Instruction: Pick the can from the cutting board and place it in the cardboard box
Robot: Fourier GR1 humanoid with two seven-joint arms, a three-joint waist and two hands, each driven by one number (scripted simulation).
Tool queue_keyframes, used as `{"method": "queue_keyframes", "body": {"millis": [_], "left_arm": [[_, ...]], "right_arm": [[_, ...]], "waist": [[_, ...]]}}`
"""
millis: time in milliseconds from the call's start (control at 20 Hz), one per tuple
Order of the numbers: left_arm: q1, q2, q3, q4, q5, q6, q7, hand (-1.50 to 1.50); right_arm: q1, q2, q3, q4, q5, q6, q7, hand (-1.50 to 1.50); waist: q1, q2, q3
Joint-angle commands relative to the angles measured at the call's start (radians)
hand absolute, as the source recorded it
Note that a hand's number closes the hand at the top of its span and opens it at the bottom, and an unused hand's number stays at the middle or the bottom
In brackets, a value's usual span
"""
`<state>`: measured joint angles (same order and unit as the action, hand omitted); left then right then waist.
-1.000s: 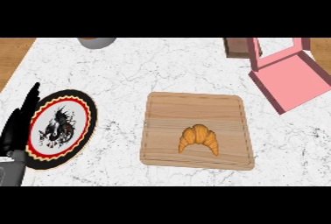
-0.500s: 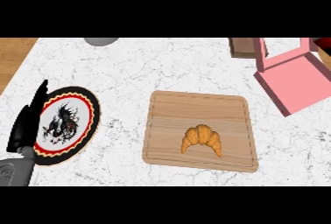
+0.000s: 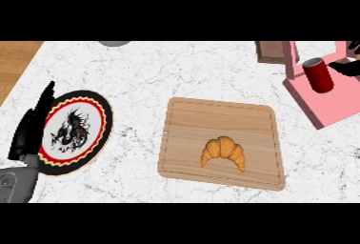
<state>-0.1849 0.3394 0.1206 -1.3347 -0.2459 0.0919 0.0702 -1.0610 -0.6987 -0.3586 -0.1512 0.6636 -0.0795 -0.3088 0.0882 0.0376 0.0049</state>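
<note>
A red can (image 3: 318,75) with a grey top leans tilted over the pink box (image 3: 336,107) at the right edge. Black fingers of my right hand (image 3: 346,67) come in from the right edge and are open just right of the can; the rest of the hand is out of view. The wooden cutting board (image 3: 221,119) lies in the middle and carries only a croissant (image 3: 224,151). My left hand (image 3: 32,126) rests open at the far left, fingers straight along the rim of a plate.
A round plate (image 3: 74,131) with a red and black pattern lies left of the board. A brown block (image 3: 271,51) stands behind the box's left corner. A grey round object (image 3: 114,43) peeks in at the top edge.
The can and my right hand's fingers have come into view at the right, over the pink box. The left hand has stayed by the plate.
</note>
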Motion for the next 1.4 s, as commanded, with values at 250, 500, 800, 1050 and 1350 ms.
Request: {"method": "queue_keyframes", "body": {"millis": [250,500,800,1050,1350], "left_arm": [[0.025,0.007,0.009,-0.001,0.013,-0.019,-0.033,0.0],[-0.015,0.011,0.016,0.005,0.025,-0.034,0.001,0.0],[-0.002,-0.023,0.002,0.007,-0.012,0.021,0.007,0.0],[0.016,0.0,0.022,-0.001,0.011,-0.008,-0.001,0.0],[0.042,0.007,0.03,-0.017,0.019,-0.021,-0.001,0.0]], "right_arm": [[-0.003,0.037,-0.052,0.032,-0.047,0.006,0.002,-1.5],[-0.018,0.04,-0.125,-0.015,-0.119,-0.046,-0.093,-1.5],[0.019,-0.04,-0.253,-0.011,-0.242,0.003,-0.17,-1.5],[0.056,-0.129,-0.307,0.001,-0.296,0.115,-0.204,-1.5],[0.165,-0.23,-0.36,0.015,-0.343,0.181,-0.236,-1.5]], "waist": [[0.017,0.004,0.001],[0.001,0.001,0.001],[-0.019,0.001,0.003],[-0.02,0.0,0.003],[-0.035,-0.008,0.002]]}}
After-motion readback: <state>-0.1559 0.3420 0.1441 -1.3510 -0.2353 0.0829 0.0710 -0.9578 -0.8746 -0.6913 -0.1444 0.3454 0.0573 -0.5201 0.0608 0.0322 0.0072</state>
